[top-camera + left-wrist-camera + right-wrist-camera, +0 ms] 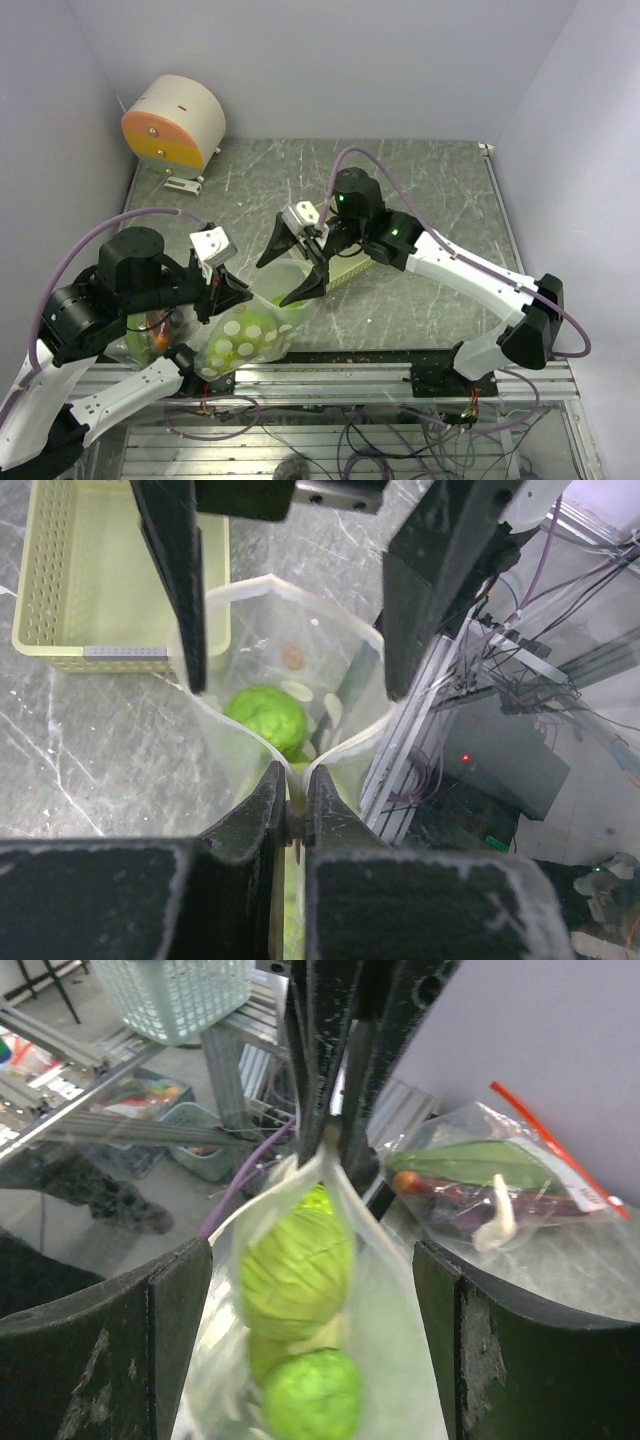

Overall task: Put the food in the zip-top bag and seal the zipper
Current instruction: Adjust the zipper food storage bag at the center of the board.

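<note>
We have the light-green balls (268,715) down inside the zip-top bag (352,748), whose mouth gapes unsealed. Our left gripper (295,810) is clenched on the bag's rim; our right gripper (279,281) hangs released just above it. Only closing the zipper is left, we judge.

Clear zip-top bag (232,345) with white dots, lower left of top view, upright, mouth open. Bumpy light-green balls (297,1272) stacked inside. Orange carrot (160,338) with green leaves just left, inside a second clear bag (565,1175).
</note>
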You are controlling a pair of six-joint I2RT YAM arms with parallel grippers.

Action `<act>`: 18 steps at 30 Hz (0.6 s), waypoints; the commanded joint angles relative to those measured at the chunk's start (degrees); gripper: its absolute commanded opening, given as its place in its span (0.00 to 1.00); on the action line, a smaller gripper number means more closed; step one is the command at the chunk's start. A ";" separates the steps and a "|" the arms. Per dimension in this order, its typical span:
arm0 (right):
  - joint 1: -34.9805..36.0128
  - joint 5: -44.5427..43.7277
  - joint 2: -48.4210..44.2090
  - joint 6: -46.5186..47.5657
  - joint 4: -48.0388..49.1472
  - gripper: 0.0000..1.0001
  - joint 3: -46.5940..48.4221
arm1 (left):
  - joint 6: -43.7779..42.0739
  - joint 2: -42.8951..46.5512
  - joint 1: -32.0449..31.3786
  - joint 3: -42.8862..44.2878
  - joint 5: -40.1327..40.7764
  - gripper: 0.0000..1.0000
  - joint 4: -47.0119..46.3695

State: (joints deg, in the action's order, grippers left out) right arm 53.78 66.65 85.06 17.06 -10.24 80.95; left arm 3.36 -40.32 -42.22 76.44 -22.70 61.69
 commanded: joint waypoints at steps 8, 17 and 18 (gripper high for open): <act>5.96 -13.57 1.55 -12.61 6.15 0.81 -1.06 | -0.71 -1.59 0.17 1.17 1.89 0.07 -1.61; 6.18 -14.86 5.85 -9.04 5.09 0.81 0.93 | -1.61 -0.60 0.12 1.75 -0.85 0.07 -0.96; 6.16 -13.76 6.16 -8.00 4.65 0.78 1.01 | -1.82 -0.33 0.16 1.90 -1.37 0.07 -0.84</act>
State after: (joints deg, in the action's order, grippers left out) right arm 59.75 52.60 90.48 6.39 -5.45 80.42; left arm 2.87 -41.93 -42.22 76.44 -20.99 62.70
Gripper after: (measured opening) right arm 0.809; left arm 0.129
